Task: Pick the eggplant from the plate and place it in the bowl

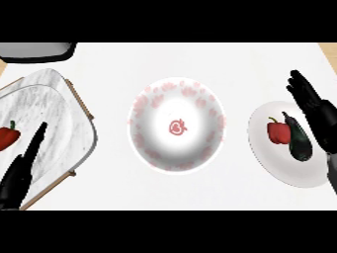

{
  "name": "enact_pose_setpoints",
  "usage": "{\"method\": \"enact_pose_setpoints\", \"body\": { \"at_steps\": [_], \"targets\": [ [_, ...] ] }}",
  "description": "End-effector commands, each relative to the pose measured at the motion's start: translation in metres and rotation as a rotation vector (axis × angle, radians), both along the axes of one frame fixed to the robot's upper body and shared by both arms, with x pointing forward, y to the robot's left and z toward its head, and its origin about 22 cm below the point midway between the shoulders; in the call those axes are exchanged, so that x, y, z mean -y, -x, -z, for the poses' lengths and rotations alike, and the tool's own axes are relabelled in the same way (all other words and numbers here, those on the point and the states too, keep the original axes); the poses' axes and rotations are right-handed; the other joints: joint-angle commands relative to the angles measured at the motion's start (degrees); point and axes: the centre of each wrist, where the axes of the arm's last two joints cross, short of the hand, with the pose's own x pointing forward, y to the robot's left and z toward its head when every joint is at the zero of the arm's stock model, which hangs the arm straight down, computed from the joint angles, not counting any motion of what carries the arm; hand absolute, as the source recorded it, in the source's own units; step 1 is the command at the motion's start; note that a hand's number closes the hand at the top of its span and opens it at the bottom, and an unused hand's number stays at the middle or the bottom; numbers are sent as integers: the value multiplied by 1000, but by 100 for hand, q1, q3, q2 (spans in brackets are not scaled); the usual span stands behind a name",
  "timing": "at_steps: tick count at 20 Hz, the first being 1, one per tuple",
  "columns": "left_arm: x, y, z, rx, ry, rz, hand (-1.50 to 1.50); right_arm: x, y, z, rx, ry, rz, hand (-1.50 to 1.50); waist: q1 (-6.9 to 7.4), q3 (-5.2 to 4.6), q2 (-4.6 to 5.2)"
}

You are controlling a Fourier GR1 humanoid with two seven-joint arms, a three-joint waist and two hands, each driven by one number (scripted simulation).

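Head view: the bowl (176, 124) sits at the centre of the white counter (229, 59), a white bowl with red blotches round its inner wall and a small red mark at its bottom. Nothing lies inside it.

At about 3 o'clock from the bowl, well apart from it, stands a white plate (287, 170). On the plate the dark eggplant (299, 140) lies lengthwise, its narrow end pointing toward 12 o'clock, and a red pepper (278, 132) with a green stem rests just beside it on its 9 o'clock side, the two touching or nearly so.

The right hand (318, 114) hangs over the plate's 2 o'clock rim, just to the 3 o'clock side of the eggplant. Its black fingers are stretched out toward 11 o'clock, relaxed and unclenched, holding nothing. Whether they touch the eggplant cannot be told. The grey forearm shows below it at the lower right edge.

At 9 o'clock from the bowl lies a marbled grey tray (62, 128) with a thin wooden frame, and a second red pepper (2, 139) rests on its left part. The left hand (21, 170) shows at the lower left over the tray, fingers straight and pointing toward 12 o'clock, holding nothing.

At 11 o'clock, at the counter's far edge, part of a white and dark vessel (36, 50) shows.
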Motion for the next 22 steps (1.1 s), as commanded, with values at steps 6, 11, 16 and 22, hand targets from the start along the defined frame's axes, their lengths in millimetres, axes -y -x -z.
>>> {"method": "enact_pose_setpoints", "body": {
  "at_steps": [6, 11, 16, 22],
  "targets": [
    [35, -51, -61, 41, 345, 140, 0, 73, 13, 46, -297, -231, 566, 150, -28, -170, -12],
    [27, -64, -72, -49, 445, 156, 0, 44, 31, 90, -162, 154, 590, -150, 131, -178, -63],
    [16, -69, -72, -79, 449, 173, 0, 29, 29, 56, -13, 203, 505, -150, 110, -188, -99],
    [36, -83, -75, -87, 453, 162, 0, 41, -5, -17, -202, 513, 585, -150, 118, -210, -95]
  ]
}}
